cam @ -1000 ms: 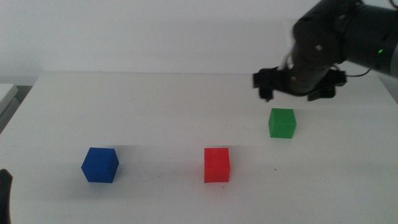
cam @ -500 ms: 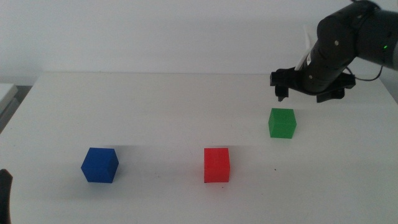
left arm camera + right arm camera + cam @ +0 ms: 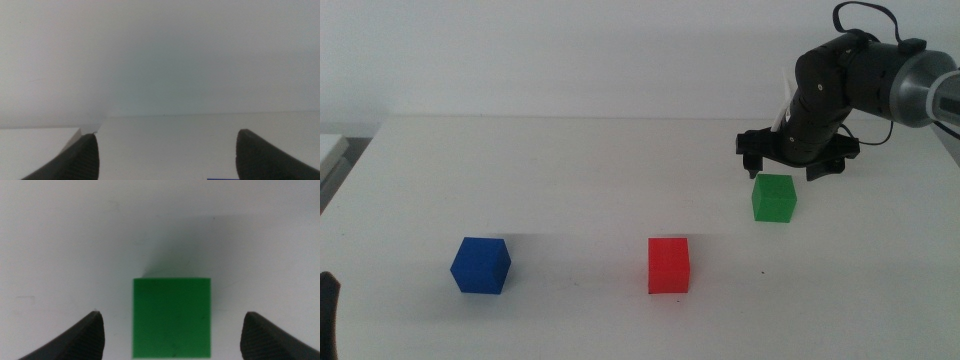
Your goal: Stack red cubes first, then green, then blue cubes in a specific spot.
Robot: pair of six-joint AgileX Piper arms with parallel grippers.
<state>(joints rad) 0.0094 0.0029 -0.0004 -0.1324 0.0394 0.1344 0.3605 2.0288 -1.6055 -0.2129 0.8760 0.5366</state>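
Note:
In the middle view, the red cube (image 3: 669,265) stands at the front centre of the white table, the blue cube (image 3: 480,265) at the front left and the green cube (image 3: 774,197) to the right. My right gripper (image 3: 787,168) hangs open just above the green cube. Seen from the right wrist, the green cube (image 3: 171,318) lies between the two spread jaws, which do not touch it. My left gripper (image 3: 165,157) is open and holds nothing; it waits at the bottom left edge (image 3: 326,312) of the middle view. I cannot make out the marked spot.
A small black dot (image 3: 764,272) marks the table right of the red cube. The white table's far edge (image 3: 620,118) meets a pale wall. A sliver of blue (image 3: 222,178) shows at the edge of the left wrist view.
My right gripper has swung right, then come back and dropped lower, ending just above the green cube. The cubes and the left arm have not moved.

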